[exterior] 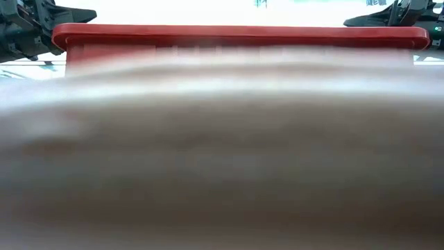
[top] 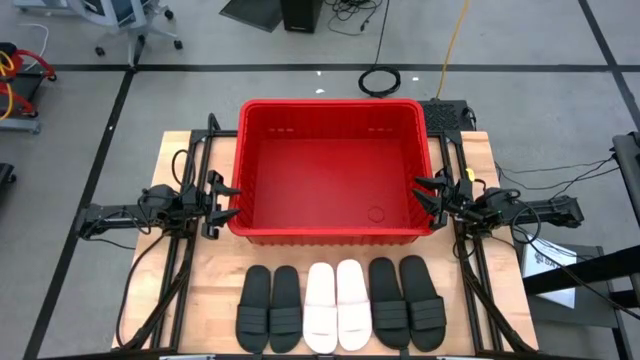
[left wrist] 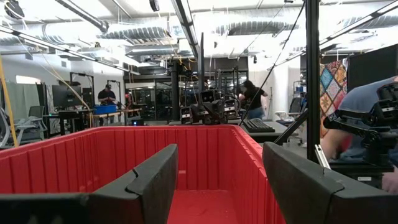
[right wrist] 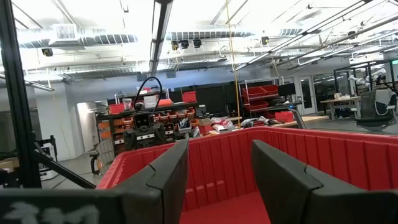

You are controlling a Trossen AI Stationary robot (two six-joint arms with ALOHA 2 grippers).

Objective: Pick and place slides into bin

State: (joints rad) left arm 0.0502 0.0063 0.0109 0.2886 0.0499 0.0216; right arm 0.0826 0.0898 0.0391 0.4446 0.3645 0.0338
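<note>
six slides [top: 340, 306] lie beside the red bin [top: 334, 236].

No legible text, label, brand, number or sign on anything in any view.

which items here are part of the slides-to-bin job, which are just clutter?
Job: black slides, white slides, black slides, red bin, left gripper, right gripper.
Clutter: coiled cable on floor, paper sheet.
</note>
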